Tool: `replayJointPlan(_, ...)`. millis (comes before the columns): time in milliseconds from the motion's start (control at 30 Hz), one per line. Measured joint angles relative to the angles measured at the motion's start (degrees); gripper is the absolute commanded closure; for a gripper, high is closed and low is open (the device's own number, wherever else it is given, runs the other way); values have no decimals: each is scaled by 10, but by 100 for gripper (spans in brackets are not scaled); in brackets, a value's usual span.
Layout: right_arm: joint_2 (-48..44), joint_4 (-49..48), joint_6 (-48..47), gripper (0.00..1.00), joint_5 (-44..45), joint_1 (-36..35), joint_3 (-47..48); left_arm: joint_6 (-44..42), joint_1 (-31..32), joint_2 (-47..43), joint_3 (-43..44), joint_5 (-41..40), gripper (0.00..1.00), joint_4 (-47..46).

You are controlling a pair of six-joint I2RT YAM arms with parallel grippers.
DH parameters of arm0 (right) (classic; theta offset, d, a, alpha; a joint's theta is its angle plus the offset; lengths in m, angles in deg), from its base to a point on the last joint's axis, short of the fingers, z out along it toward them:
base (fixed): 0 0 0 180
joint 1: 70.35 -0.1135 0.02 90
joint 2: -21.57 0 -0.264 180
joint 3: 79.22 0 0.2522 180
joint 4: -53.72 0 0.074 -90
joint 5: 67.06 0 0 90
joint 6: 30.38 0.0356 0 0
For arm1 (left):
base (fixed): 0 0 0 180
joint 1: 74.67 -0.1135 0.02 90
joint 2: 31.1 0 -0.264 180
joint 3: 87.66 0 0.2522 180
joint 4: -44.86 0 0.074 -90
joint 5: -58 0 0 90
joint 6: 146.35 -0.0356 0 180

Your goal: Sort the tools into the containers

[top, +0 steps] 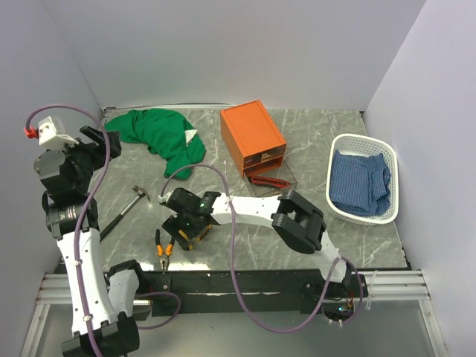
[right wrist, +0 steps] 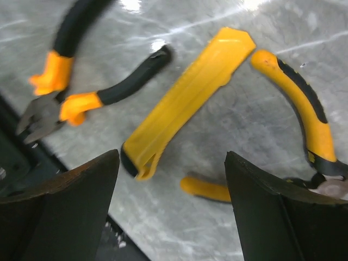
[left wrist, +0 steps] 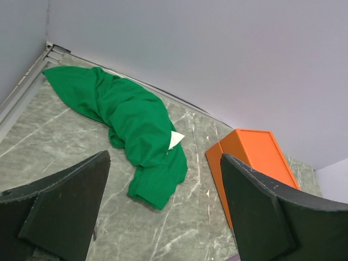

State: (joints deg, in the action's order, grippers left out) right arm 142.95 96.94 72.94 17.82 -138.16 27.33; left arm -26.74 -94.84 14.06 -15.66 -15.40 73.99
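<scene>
Above the yellow utility knife, the right gripper hangs spread wide, the left gripper too, but near the green cloth.

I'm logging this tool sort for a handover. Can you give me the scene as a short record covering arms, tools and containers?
left fingers: open, empty, raised near green cloth
right fingers: open, empty, above yellow knife
beside that knife: yellow pliers, orange-black pliers
hammer: on table, left side
orange box: drawer pulled out, red knife inside
basket: holds blue cloth
</scene>
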Motion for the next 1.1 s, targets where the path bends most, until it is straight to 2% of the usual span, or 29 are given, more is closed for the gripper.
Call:
replayJointPlan(267, 18, -2, 34, 18, 24, -14, 21, 3, -21, -26, 0, 4, 12, 18)
replayJointPlan(367, 24, -3, 38, 25, 27, -19, 28, 12, -31, -26, 0, 8, 12, 18)
replayJointPlan(500, 38, -6, 38, 27, 32, -23, 30, 16, -39, -26, 0, 15, 12, 20)
replayJointPlan(633, 41, -7, 36, 40, 47, -24, 31, 17, -42, -26, 0, 16, 13, 21)
replayJointPlan(733, 43, -7, 33, 45, 67, -24, 32, 18, -45, -26, -1, 18, 13, 21)
replayJointPlan(900, 45, -9, 22, 47, 98, -25, 32, 30, -50, -27, -12, 22, 13, 19)
replayJointPlan(1100, 47, -12, 1, 67, 124, -26, 32, 33, -50, -24, -18, 26, 13, 21)
